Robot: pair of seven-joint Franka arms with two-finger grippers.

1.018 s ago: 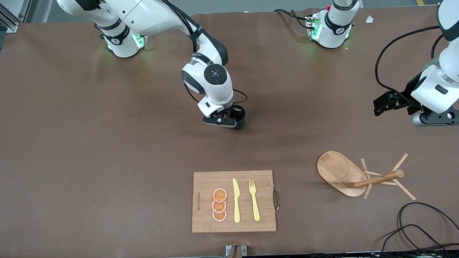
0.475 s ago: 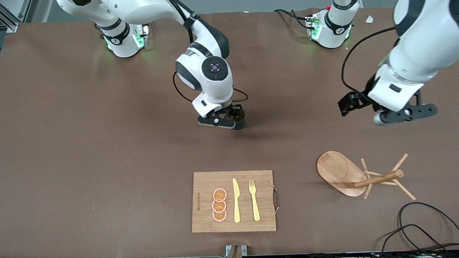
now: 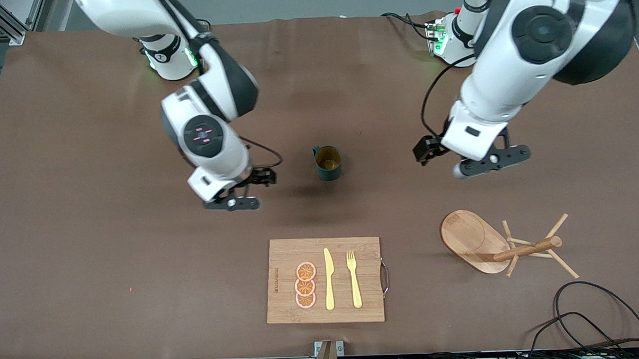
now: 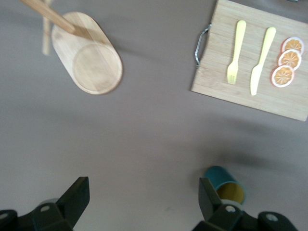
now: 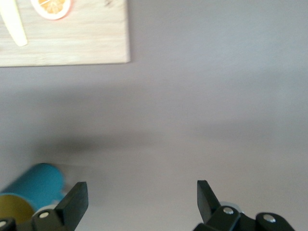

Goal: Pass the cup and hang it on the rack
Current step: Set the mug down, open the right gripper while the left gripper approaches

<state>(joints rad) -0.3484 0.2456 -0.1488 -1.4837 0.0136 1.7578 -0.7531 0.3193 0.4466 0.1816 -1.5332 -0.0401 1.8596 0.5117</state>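
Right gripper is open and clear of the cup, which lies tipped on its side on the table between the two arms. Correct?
Not quite. The cup stands upright, mouth up, as the front view shows. The rest holds: the right gripper is open and clear of it, and the cup sits on the table between the arms.

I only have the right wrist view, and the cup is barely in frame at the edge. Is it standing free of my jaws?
Observer: Yes. The cup stands upright on the table, and the right gripper is over bare table beside it, jaws open.
Operator: Where is the left gripper?
Observer: The left gripper hovers over bare table toward the left arm's end from the cup, jaws open and empty.
Operator: And the rack?
Observer: The rack sits nearer the front camera than the cup, its pegs bare.
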